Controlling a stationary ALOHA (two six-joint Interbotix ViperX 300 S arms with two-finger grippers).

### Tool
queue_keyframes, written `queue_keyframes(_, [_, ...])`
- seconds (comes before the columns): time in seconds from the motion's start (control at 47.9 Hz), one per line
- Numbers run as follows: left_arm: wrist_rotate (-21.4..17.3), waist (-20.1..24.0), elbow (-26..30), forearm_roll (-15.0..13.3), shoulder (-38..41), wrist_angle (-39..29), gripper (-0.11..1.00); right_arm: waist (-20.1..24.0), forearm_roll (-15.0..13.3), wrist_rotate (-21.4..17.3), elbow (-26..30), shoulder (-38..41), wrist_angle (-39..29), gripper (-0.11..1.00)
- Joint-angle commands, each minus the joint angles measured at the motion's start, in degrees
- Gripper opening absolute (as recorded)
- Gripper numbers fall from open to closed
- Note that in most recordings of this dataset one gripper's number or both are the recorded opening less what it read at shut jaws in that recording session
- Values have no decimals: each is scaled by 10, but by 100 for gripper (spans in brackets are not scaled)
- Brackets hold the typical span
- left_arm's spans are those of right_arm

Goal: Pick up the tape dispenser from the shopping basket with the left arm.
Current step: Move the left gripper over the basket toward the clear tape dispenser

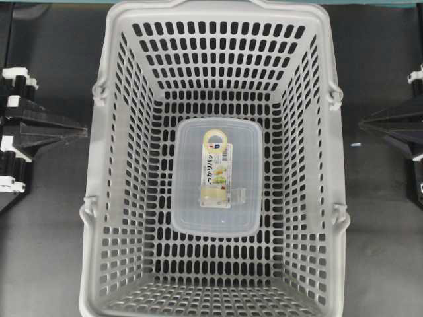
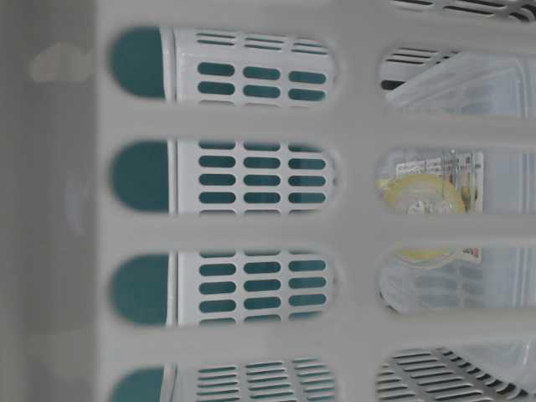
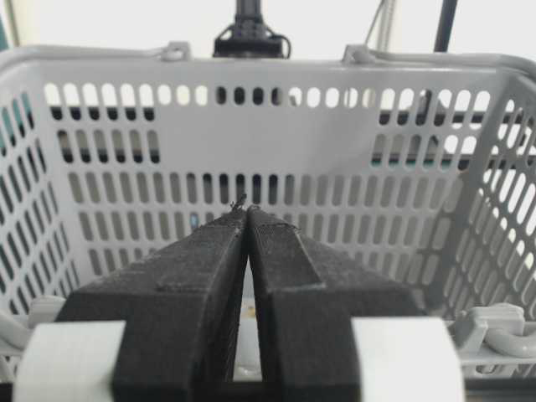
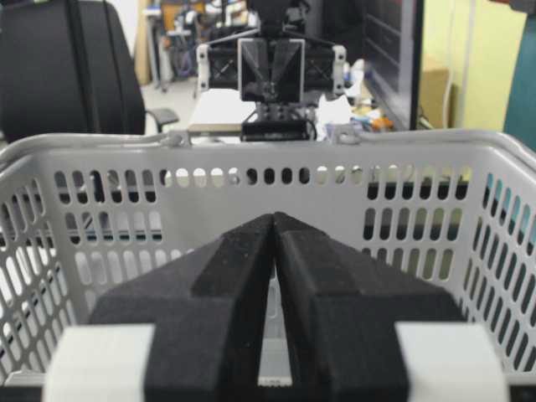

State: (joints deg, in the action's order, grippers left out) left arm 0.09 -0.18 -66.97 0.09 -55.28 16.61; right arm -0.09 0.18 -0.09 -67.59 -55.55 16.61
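Left jaws [image 3: 247,211]: closed, empty, outside the shopping basket [image 1: 119,198].
Right jaws [image 4: 274,218]: closed, empty (opposite side).
Tape dispenser [image 1: 216,170]: between both jaws, atop clear box [image 1: 192,211].

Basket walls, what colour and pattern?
Light grey basket, walls full of oblong slots; clearest in the overhead view.

The left hand [image 3: 248,213] filled the lower frame, its two black fingers [image 3: 193,285] pressed together at the tips. Beyond it stood the slotted grey wall of the shopping basket [image 3: 335,167], a folded handle [image 3: 502,331] lying at lower right.
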Motion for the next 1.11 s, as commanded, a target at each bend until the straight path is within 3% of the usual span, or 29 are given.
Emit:
queue_keyframes(0.0, [11,-4,47,25,4,-22,6,-3,2,-4,9,5,4,0])
queue_keyframes(0.084, [22,-6,88,25,12,-82,0,-3,6,-4,9,3,-4,0])
queue_keyframes(0.313, [35,-18,247,25,104,-316,0,-4,12,-5,9,2,-19,0])
queue_keyframes(0.606, [27,-29,430,25,284,-488,0,-7,13,-4,11,-8,-34,3])
queue_keyframes(0.668, [27,-31,457,25,317,-515,0,-8,12,-4,10,-11,-40,11])
queue_keyframes(0.919, [26,-41,554,25,427,-621,0,-7,13,-4,10,-20,-72,60])
queue_keyframes(1.003, [26,-47,570,25,454,-641,0,-7,12,-4,9,-21,-78,67])
queue_keyframes(1.086, [28,-50,580,25,481,-648,1,-7,12,-4,9,-22,-78,67])
